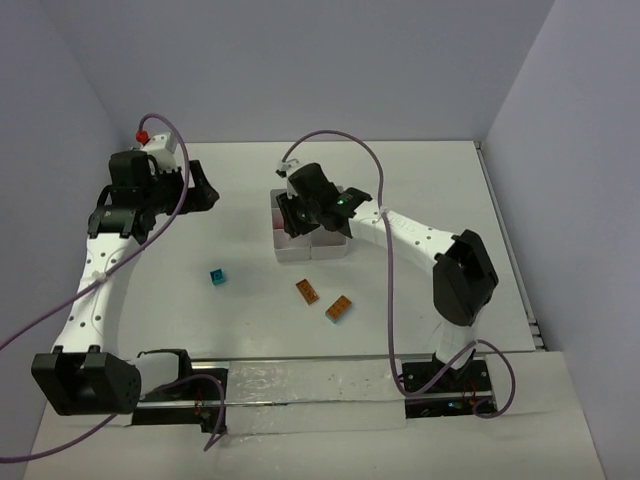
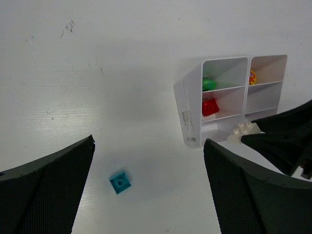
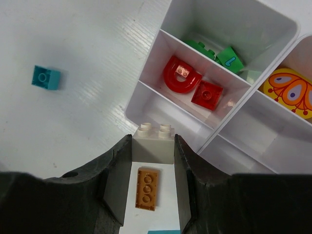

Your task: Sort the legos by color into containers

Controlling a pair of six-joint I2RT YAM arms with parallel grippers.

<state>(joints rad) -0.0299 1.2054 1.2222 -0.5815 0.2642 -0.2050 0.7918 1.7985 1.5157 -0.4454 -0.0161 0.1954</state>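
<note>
Pinching a white two-stud brick (image 3: 154, 145) in the right gripper (image 3: 153, 148) beside the tray (image 2: 187, 109), at its empty corner compartment, likely starting a new color. Hovering left gripper (image 2: 148, 140) spread wide, empty, above teal brick (image 2: 120, 182).

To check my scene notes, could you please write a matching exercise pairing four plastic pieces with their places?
Things: 1 white studded plastic brick; 2 teal square plastic brick; 3 red square plastic brick; 4 green plastic brick.
Places: A corner compartment of the white plastic tray; B held in the right gripper; C on the table; D tray's middle compartment.
Pairs: 1-B, 2-C, 3-D, 4-A.
</note>
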